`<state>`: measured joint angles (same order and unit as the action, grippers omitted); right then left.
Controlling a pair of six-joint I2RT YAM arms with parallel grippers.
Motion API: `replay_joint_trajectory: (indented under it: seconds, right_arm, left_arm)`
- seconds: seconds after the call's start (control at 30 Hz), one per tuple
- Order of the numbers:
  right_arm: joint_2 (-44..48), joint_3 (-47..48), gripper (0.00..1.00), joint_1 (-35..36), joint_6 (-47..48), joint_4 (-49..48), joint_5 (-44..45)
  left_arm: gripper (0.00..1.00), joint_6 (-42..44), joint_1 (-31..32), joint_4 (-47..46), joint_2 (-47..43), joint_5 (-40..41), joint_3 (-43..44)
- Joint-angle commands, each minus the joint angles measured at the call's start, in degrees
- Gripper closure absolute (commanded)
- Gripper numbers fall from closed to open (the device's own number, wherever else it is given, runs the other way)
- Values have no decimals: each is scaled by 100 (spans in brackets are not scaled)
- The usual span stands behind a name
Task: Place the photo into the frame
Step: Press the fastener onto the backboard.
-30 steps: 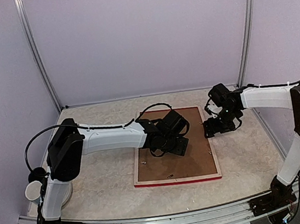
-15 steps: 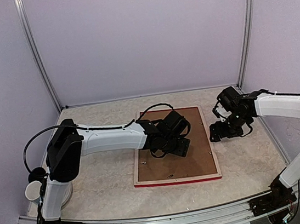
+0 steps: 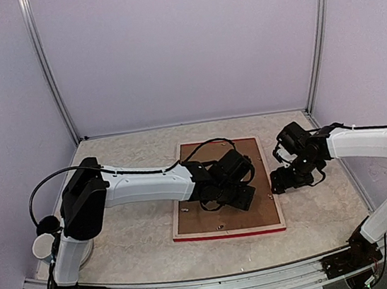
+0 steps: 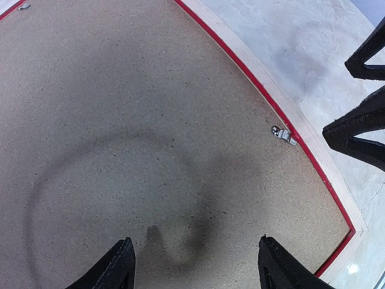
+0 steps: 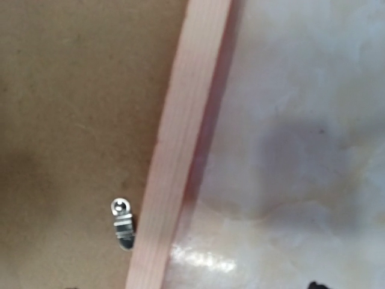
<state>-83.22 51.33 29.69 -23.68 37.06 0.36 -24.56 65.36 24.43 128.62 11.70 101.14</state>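
Left pincer [image 4: 194, 268] hangs wide open and empty over the board [image 4: 150, 108]. Right pincer [image 3: 278, 182], open and empty too, sits just beside the frame [image 5: 183, 138].

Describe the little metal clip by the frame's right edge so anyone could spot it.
Find the large rectangular picture frame lying face down mid-table, pale wood rails around a brown cardboard backing board. Follow the rail beside the right arm's pincer. The small silver metal clip sits on the board against that rail, a shiny speck on the matte brown there.
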Motion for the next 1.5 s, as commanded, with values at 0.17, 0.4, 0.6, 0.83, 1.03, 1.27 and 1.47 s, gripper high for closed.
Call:
replay_joint_trajectory:
  seconds: [0.17, 0.4, 0.6, 0.83, 1.03, 1.27, 1.47]
  right_arm:
    - [-295, 61, 22, 298, -42, -182, 87]
    - [-689, 103, 24, 309, -38, -397, 143]
    - [-864, 195, 25, 305, -12, -517, 157]
    - [-859, 363, 27, 309, -3, -373, 339]
    - [-861, 383, 28, 309, 15, -175, 588]
    - [-1000, 157, 29, 309, -24, -161, 759]
    - [-1169, 7, 29, 316, 0, -257, 704]
  left_arm:
    - [31, -153, 60, -260, 48, -203, -223]
    - [33, -172, 69, -289, 131, -270, -282]
    - [34, -181, 64, -289, 229, -308, -336]
    - [34, -199, 66, -298, 246, -327, -380]
    - [34, -224, 69, -330, 246, -318, -417]
    - [34, -223, 69, -337, 208, -291, -455]
    - [34, -225, 81, -340, 207, -291, -440]
